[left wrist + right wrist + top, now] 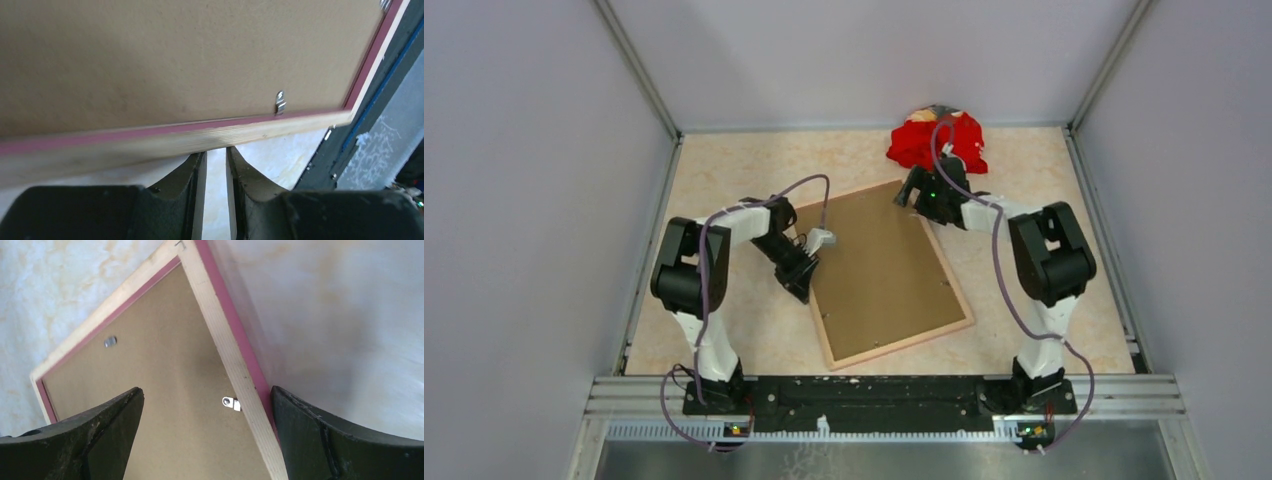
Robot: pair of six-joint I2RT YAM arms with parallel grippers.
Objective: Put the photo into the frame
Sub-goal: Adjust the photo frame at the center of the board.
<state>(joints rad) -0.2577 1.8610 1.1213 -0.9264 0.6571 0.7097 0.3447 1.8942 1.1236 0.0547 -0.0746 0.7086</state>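
Frame (902, 343) lying back-up at table (724, 180) centre, tan rails uppermost, long axis roughly from 11 to 5 o'clock in the top view. Board (879, 270), plain brown, fills the opening; photo not visible in any view, and whether it lies beneath the board cannot be told. Left hand (216, 155) at the 9 o'clock rail: fingers drawn to a narrow slit, only table showing between them, holding nothing. Right hand (206, 392) near the 1 o'clock corner: fingers spread wide, straddling the right rail, one over the board, one outside the frame, gripping nothing. Tab (231, 403), small and metal, reaches from that rail onto the board; another shows in the left wrist view. Cloth (936, 140), red, heaped at 1 o'clock beyond the frame. Step in hand, by judgement: securing the board, a late stage if the photo is already beneath. Next move probably calls for a fine fingertip push on a tab, or a pinch of the rail, with the other hand bracing the frame against sliding.
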